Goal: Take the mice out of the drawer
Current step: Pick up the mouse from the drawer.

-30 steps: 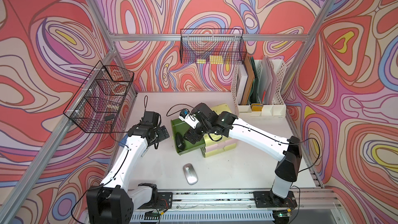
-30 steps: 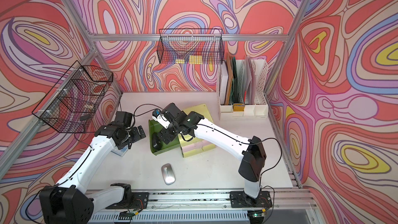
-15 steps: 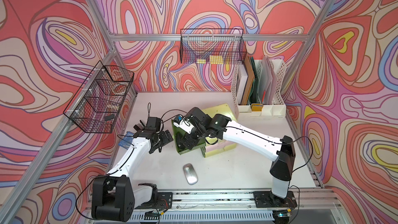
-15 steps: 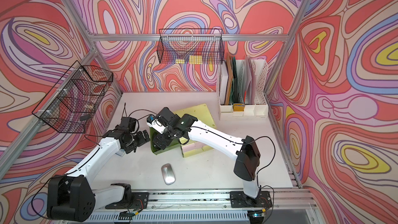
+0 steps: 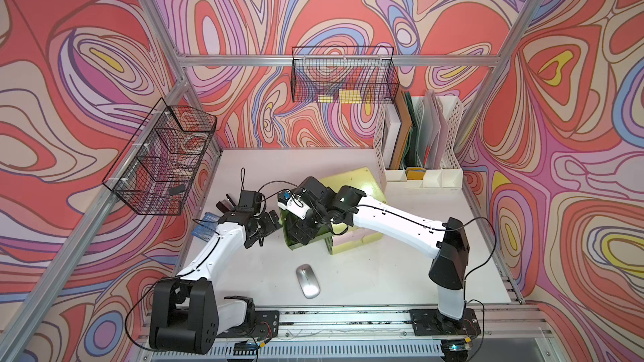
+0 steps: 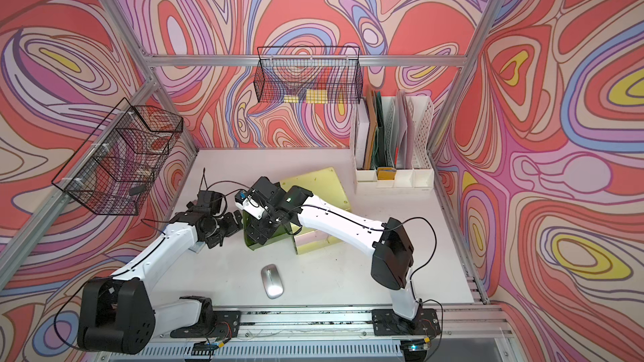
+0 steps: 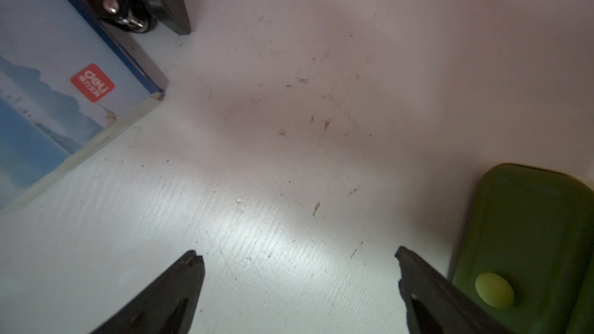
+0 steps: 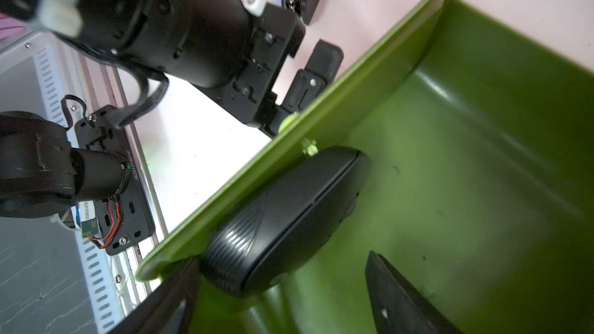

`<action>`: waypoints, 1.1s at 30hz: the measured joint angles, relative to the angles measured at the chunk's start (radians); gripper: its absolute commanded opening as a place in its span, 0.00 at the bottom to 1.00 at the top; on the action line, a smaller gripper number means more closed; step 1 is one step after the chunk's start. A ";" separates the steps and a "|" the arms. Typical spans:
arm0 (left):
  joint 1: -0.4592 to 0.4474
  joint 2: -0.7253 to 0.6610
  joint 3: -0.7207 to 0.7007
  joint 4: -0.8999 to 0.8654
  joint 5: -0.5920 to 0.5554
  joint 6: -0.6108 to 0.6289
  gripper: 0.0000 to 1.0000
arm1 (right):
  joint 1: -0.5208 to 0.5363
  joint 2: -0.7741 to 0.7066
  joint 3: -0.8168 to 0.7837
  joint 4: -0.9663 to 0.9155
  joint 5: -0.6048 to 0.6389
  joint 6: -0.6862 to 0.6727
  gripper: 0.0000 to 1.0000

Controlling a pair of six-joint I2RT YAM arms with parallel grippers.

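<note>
mice in sight: two. the silver mouse (image 5: pixel 307 280) (image 6: pixel 272 281), in both top views, lies on the table (image 5: pixel 366 273), well apart from both claws, on the side toward the arm bases. it is shiny, flat and oval, with a thin line along its middle.

the black mouse (image 8: pixel 283 216) shows only in the right wrist view. it is matte, ribbed at one end, with a seam along its edge. it rests against the inner face of the front panel of the green drawer (image 8: pixel 482 187), just ahead of the right claw (image 8: pixel 283 258). in both top views that claw covers it.

right claw: fingers spread, one near the mouse's ribbed end, the other clear of it, nothing pinched. left claw (image 7: pixel 297 253): fingers spread wide over bare table, holding nothing, just beside the drawer's outer face and its one pale knob (image 7: pixel 494 290).

the left wrist view shows one blue box (image 7: pixel 64 107) with a red label, well ahead of the left claw. only the top views show two wire baskets (image 5: pixel 343 76) (image 5: pixel 162 158), one file rack (image 5: pixel 418 148) and one yellow-green cabinet (image 5: pixel 352 182) behind the right claw.
</note>
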 measured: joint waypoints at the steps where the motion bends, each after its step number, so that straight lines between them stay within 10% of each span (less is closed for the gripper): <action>1: 0.000 0.000 0.000 0.004 0.001 -0.001 0.98 | 0.000 0.011 0.000 -0.005 0.000 0.000 0.84; 21: 0.000 -0.092 -0.031 0.013 0.014 -0.015 0.97 | 0.000 0.042 0.018 -0.010 0.115 0.018 0.61; 33: -0.001 -0.091 -0.041 0.013 0.024 -0.019 0.97 | 0.002 0.042 -0.004 0.051 0.161 0.015 0.80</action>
